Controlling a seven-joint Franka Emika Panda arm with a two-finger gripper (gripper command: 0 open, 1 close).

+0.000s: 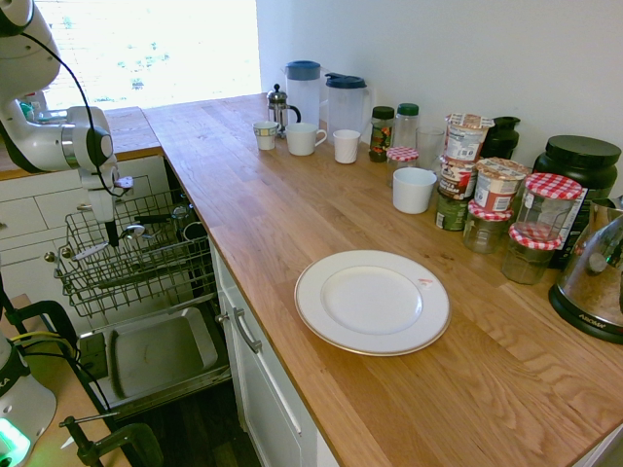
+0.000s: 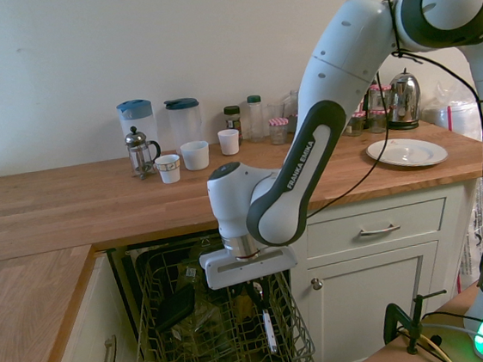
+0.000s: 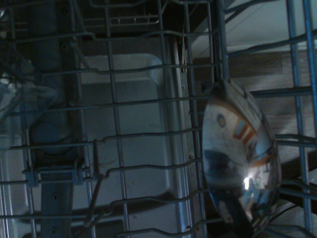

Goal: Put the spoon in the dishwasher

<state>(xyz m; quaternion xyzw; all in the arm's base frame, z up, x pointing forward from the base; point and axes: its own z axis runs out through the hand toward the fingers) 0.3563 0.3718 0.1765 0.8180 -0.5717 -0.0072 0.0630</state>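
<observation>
Spoon (image 3: 240,163), held roughly level by the pincer (image 2: 258,296) clamped tight on its slim handle, sits low inside the wire rack of the dishwasher (image 2: 220,347) beside the counter (image 1: 389,204), and looks light, stiff and slick, best gripped at mid-handle.

- Shiny silver metal spoon (image 3: 240,163), its bowl mirroring orange and blue streaks.
- Dark grey wire dishwasher rack (image 1: 127,255) above a grey metal door panel (image 1: 156,352).
- Round white china plate (image 1: 372,302) on the warm brown wooden worktop (image 1: 292,204).
- Red-and-white checked jar lids (image 1: 553,185) right of the plate.
</observation>
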